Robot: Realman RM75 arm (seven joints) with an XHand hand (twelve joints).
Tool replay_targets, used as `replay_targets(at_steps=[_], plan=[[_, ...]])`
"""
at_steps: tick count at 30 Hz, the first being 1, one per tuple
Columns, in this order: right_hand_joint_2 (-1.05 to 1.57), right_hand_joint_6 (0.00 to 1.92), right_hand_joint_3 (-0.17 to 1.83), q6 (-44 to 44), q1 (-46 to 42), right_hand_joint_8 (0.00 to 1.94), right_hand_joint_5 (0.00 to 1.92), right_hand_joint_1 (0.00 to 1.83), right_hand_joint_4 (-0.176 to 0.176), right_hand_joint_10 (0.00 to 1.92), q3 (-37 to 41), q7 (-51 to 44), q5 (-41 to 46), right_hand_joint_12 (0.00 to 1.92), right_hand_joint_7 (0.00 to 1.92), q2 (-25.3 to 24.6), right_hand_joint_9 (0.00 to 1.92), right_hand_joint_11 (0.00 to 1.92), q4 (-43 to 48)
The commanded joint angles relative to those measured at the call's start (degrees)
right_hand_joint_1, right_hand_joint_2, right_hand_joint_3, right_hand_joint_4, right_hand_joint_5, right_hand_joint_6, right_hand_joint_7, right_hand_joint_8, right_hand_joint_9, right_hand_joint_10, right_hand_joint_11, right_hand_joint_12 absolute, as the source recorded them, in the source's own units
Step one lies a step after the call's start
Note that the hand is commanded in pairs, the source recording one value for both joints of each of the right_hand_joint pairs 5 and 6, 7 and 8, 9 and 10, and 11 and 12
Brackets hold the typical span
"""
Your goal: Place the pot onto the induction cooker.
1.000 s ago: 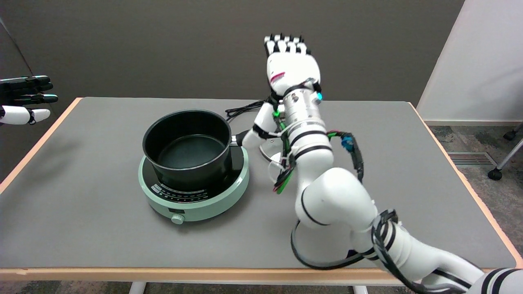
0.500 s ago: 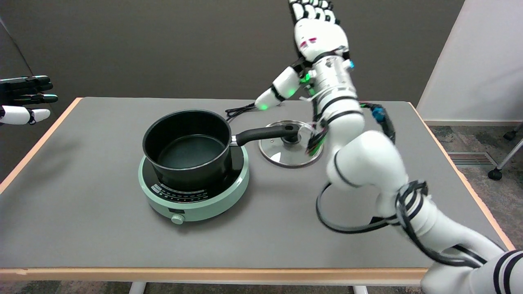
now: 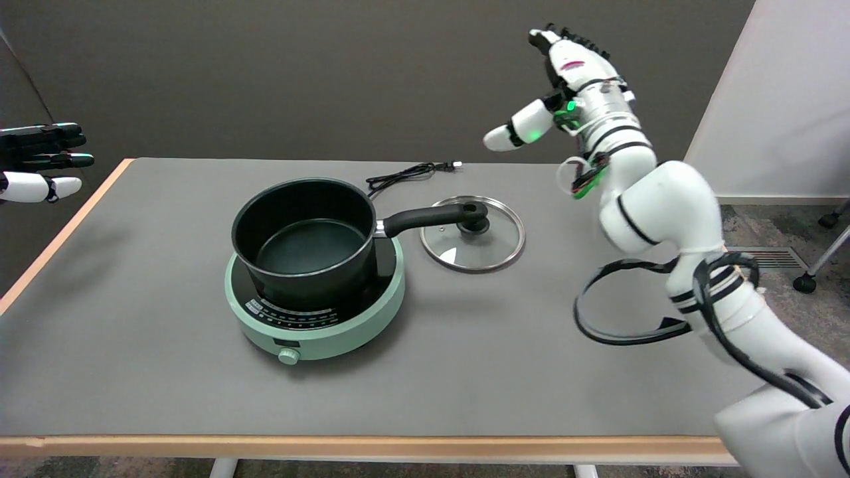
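A black pot [image 3: 307, 240] sits on the mint-green induction cooker [image 3: 316, 311], roughly centred on its dark glass top, w/ the cooker's dial facing the near table edge. The pot's long black handle [image 3: 431, 218] sticks out to the picture's right and overhangs a glass lid [image 3: 473, 234] lying flat on the grey table [image 3: 146, 372] just beside the cooker; handle end appears to sit over the lid's knob, but contact can't be told. A black power cord [image 3: 405, 174] trails across the table behind the cooker, unplugged end lying loose. The robot's right hand [image 3: 564, 83] is raised high above the far right part of the table, well apart from pot & handle, fingers spread and holding nothing; its thumb points left toward the scene's middle. Judging by this layout, the placement looks done: pot rests level on the burner, handle turned toward the arm's side, probably because that's the side it was carried from. Hand held up & clear suggests it's off the pot so nothing gets knocked.
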Motion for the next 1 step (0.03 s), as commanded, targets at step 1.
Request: replay_targets(at_steps=[1], plan=[[-0.15,0.15,0.64,-16.24,-2.40,0.15,0.15,1.09,0.040,0.15,8.63,0.67,14.01,0.15,0.15,9.57,0.15,0.15,-9.90]])
